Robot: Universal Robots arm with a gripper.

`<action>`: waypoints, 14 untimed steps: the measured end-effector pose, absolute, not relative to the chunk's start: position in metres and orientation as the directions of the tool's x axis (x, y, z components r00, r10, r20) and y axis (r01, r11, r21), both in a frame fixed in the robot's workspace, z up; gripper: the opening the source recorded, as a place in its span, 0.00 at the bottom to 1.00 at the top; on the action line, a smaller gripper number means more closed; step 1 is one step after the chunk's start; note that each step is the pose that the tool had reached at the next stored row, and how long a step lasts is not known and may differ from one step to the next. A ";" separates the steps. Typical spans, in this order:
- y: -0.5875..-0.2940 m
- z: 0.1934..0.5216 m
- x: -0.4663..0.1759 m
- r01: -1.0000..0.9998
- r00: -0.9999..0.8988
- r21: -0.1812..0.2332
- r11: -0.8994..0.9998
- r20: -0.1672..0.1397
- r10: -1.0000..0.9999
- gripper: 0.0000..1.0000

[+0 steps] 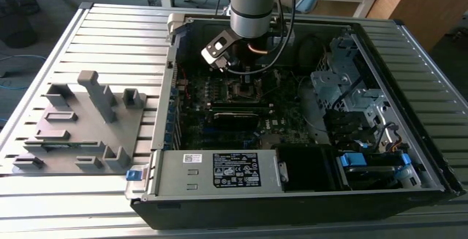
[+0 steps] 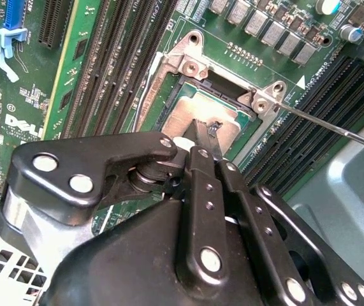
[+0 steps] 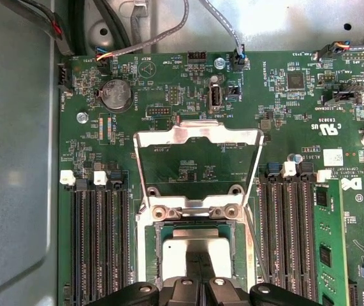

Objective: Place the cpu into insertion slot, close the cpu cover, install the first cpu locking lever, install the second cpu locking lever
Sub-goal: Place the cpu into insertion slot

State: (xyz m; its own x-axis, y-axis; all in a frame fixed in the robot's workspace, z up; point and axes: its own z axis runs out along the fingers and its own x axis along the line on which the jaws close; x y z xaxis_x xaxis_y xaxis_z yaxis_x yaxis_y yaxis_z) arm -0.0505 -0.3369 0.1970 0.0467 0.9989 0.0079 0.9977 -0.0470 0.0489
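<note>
Cpu [image 3: 175,255] seated flat in the insertion slot [image 3: 197,227], dull metal top up, edges inside the dark rim. Cpu cover [image 3: 197,135] raised on its hinge beside the slot, open frame standing clear of the chip (motherboard [image 3: 201,83] visible through the cut-out). Locking lever [image 2: 334,127], a thin bare rod, swung out from the slot's corner bracket across the memory slots [image 2: 296,159], not latched.

Gripper [image 2: 207,135] directly over the chip. Fingers [image 2: 202,166] drawn narrow, tips close together, on or just above the metal top, nothing seen between them (contact itself not resolvable).

In the exterior view, arm [image 1: 252,3] reaching down into the open computer case [image 1: 292,211]. From the slot: drive cage [image 1: 343,85] at 3 o'clock, power supply [image 1: 219,170] at 6 o'clock, grey fixture tray [image 1: 80,124] at 8 o'clock on the slatted counter [image 1: 109,30], well apart from the case.

Step in hand, by judgement: placement of the chip, apparently complete; cover closing not yet begun. Closing likely to call for fingers lifted off the chip, brought behind the raised frame, then a gentle push about the hinge, lever left out of the path.
</note>
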 end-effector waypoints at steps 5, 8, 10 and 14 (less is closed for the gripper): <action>-0.336 0.199 -0.050 0.998 0.047 0.051 -0.047 0.011 0.999 0.10; -0.337 0.205 -0.050 0.998 0.047 0.049 -0.047 0.008 0.999 0.10; -0.337 0.210 -0.051 0.998 0.047 0.049 -0.047 0.008 0.999 0.10; -0.337 0.218 -0.051 0.998 0.047 0.049 -0.047 0.008 0.999 0.10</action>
